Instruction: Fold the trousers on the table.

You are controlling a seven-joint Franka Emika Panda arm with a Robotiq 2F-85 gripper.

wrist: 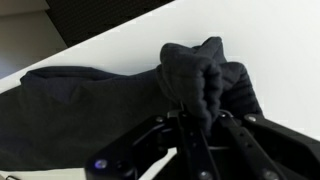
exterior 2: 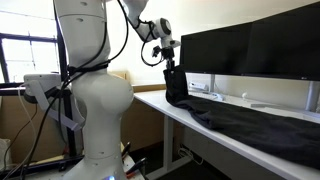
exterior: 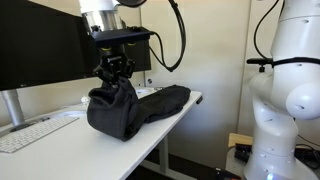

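Note:
The dark trousers (exterior: 140,108) lie along a white table (exterior: 75,140). My gripper (exterior: 113,72) is shut on one end of the trousers and holds it lifted above the table, so the cloth bunches and hangs below the jaws. In an exterior view the gripper (exterior 2: 171,68) holds the raised end (exterior 2: 176,88) near the table's end, and the rest of the trousers (exterior 2: 255,125) lies flat. In the wrist view the bunched cloth (wrist: 200,75) is pinched between the fingers (wrist: 200,118).
Dark monitors (exterior: 40,45) stand along the back of the table and also show in an exterior view (exterior 2: 250,50). A white keyboard (exterior: 30,132) lies near the trousers. The robot's white base (exterior 2: 90,166) stands beside the table.

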